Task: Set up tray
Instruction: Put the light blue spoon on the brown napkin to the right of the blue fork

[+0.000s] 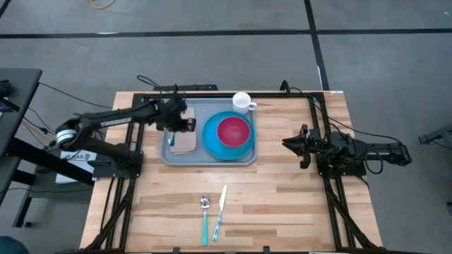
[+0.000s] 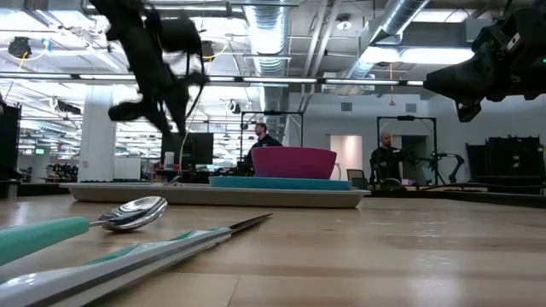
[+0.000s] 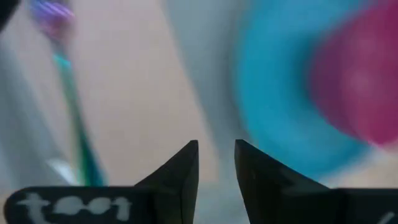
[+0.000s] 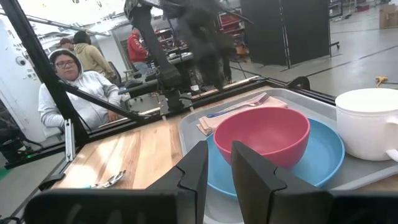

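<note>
The light-grey tray lies at the table's far middle. On it sit a blue plate holding a pink bowl, and a tan napkin with a teal-handled fork lying on it. A white mug stands at the tray's far edge. My left gripper hovers over the napkin, fingers a little apart and holding nothing. My right gripper waits slightly open to the right of the tray, raised above the table.
A spoon and a knife, both teal-handled, lie side by side on the bare wood near the table's near edge. Bare wood also lies between the tray and the right arm. People stand and sit in the room beyond the table.
</note>
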`<act>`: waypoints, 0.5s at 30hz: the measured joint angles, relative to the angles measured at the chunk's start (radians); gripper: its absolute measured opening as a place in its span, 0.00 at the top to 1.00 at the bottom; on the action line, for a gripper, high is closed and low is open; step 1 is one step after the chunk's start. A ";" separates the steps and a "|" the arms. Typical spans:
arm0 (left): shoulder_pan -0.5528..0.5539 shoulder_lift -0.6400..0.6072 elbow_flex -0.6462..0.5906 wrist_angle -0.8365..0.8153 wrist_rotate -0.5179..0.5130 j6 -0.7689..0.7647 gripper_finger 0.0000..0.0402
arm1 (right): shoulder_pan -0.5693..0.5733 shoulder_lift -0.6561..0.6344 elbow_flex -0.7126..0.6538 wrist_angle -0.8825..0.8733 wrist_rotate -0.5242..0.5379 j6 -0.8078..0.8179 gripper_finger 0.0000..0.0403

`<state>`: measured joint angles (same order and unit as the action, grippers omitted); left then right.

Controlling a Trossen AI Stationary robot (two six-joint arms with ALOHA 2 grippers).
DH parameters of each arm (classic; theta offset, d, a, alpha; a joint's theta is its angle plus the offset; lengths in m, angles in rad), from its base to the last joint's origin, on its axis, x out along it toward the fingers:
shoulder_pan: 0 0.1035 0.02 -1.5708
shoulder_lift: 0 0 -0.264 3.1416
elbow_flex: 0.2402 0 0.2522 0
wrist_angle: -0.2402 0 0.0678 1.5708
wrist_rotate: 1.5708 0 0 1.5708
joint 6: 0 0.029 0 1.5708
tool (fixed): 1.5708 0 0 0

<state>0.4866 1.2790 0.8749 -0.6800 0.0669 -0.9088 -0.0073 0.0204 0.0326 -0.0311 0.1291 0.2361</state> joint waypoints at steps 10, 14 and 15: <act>-0.590 -0.115 0.000 0.187 -0.204 -0.505 0.78 | 0.000 0.000 0.000 0.000 0.000 0.000 0.84; -0.778 -0.052 0.001 0.302 -0.304 -0.687 0.79 | 0.000 0.000 0.000 -0.001 0.000 0.000 0.84; -0.815 -0.030 0.006 0.324 -0.318 -0.729 0.79 | 0.000 0.000 0.000 -0.001 0.000 0.000 0.84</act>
<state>-0.3289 1.2494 0.8808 -0.3562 -0.2508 -1.6376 -0.0074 0.0204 0.0324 -0.0322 0.1289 0.2363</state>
